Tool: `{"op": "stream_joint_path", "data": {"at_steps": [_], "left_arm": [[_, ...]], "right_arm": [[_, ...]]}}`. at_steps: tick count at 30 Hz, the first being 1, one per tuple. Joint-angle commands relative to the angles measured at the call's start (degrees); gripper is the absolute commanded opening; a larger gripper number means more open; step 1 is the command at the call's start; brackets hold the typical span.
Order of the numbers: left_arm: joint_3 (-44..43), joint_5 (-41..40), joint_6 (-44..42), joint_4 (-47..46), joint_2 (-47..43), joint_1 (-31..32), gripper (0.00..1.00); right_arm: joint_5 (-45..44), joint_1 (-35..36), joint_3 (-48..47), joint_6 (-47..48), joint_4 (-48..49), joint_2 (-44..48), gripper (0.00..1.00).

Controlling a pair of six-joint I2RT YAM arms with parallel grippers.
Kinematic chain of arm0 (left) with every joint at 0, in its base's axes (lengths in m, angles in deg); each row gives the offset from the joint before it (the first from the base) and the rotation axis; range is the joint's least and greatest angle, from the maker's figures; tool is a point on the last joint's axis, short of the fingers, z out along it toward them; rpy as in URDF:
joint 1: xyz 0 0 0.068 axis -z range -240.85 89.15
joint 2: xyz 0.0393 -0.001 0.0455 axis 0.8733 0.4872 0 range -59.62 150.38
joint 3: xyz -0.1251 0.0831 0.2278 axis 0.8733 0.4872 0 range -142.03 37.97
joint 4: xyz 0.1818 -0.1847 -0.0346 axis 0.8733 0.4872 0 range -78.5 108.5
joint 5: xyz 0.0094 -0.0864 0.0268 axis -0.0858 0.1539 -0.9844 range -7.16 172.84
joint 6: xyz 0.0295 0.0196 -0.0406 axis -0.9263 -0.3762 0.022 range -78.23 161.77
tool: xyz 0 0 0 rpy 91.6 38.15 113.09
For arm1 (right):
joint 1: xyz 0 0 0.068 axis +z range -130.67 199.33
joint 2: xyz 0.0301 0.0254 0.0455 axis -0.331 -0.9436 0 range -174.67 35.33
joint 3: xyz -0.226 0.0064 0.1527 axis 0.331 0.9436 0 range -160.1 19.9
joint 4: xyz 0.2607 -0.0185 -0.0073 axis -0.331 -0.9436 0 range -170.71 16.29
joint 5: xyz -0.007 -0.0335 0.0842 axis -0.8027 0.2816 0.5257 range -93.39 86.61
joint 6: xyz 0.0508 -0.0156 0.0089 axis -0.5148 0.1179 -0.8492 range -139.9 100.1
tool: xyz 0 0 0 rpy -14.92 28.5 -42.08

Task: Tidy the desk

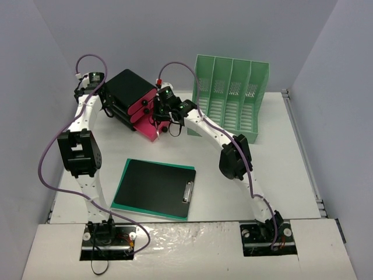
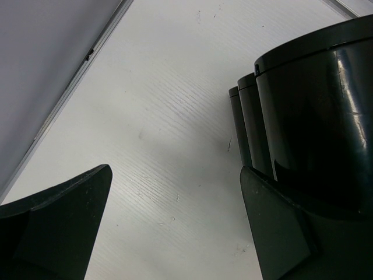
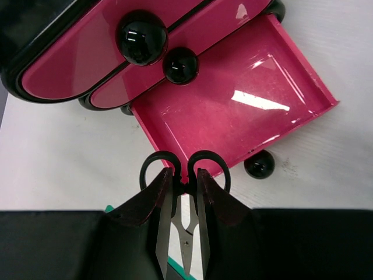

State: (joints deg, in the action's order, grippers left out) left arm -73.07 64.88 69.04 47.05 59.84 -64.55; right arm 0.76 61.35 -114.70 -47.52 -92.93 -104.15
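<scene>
A black drawer unit with pink drawer fronts stands at the back left of the white desk. Its lowest pink drawer is pulled out and holds nothing. My right gripper hovers at that drawer's front corner, shut on small black-handled scissors whose handle loops point toward the drawer. Behind the unit, my left gripper is open over bare desk. Its right finger is close against the unit's black back.
A black clipboard on a green board lies at the front centre. A mint-green file rack stands at the back right. The pulled-out drawer's round black knob sticks out toward the desk's middle. A metal rail edges the desk.
</scene>
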Motion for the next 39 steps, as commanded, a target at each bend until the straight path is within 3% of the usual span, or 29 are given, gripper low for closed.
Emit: {"op": "stream_joint_path", "data": {"at_steps": [1,8,19,39], "left_arm": [[-2.2,-0.1,-0.6,-0.8,-1.9,0.4,0.9],[-2.1,-0.4,-0.8,-0.7,-2.3,0.4,0.9],[-2.1,-0.8,-1.0,-0.7,-2.4,0.4,0.9],[-2.8,-1.1,-1.5,-0.5,-2.8,0.3,0.9]], "right_arm": [[3.2,-0.4,-1.6,-1.9,7.7,-0.4,0.0],[6.0,-1.3,-0.9,-6.2,14.6,-2.6,0.0],[3.6,-2.4,6.1,-14.1,27.1,-2.5,0.0],[-4.0,-1.9,12.5,-17.6,31.2,-2.3,0.0]]}}
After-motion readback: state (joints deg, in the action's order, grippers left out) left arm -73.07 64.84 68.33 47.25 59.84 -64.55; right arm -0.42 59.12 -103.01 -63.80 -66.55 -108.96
